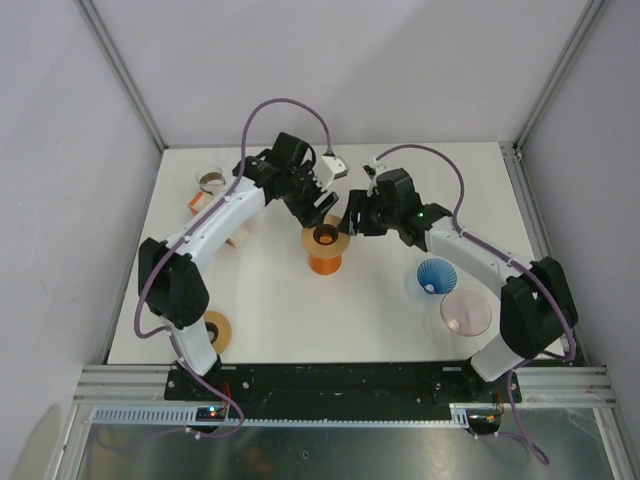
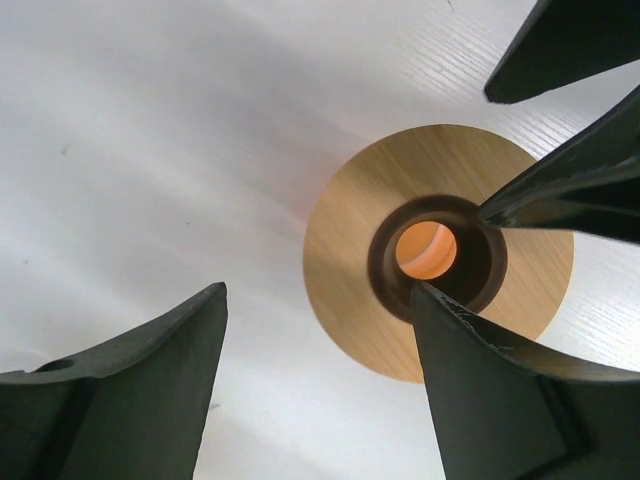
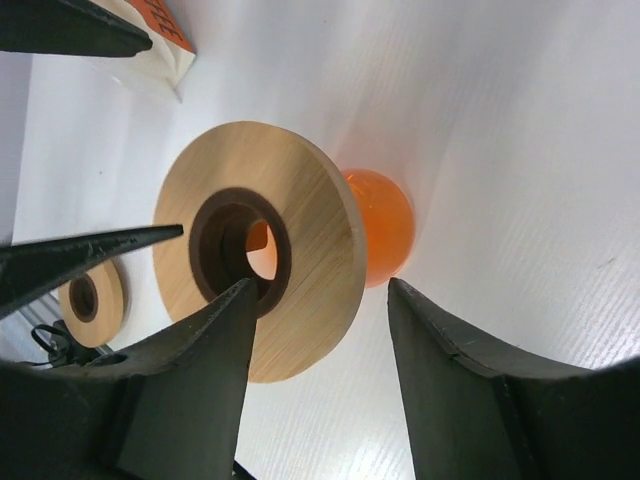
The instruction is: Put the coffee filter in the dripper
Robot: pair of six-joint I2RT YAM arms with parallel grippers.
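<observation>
White tabletop (image 1: 270, 300), enclosed by pale walls, carries everything we see. At its far left stands a clear cup (image 1: 211, 182), and close to the left arm's base lies a loose wooden ring (image 1: 218, 330). A white packet with orange print (image 3: 165, 45) lies beside the left arm. Next comes the left pincer (image 2: 318, 300), its fingers spread wide with part of the orange dripper's collar showing between them. The orange dripper (image 1: 323, 262) stands upright at mid-tabletop, topped by a wooden collar (image 3: 320, 200), directly between the two arms. The right pincer (image 3: 320, 290) hangs over it from the right, fingers apart and clamped on nothing, the collar's rim showing in the gap. Farther right sit a blue dripper (image 1: 436, 275) and a pink dripper (image 1: 466, 312).
</observation>
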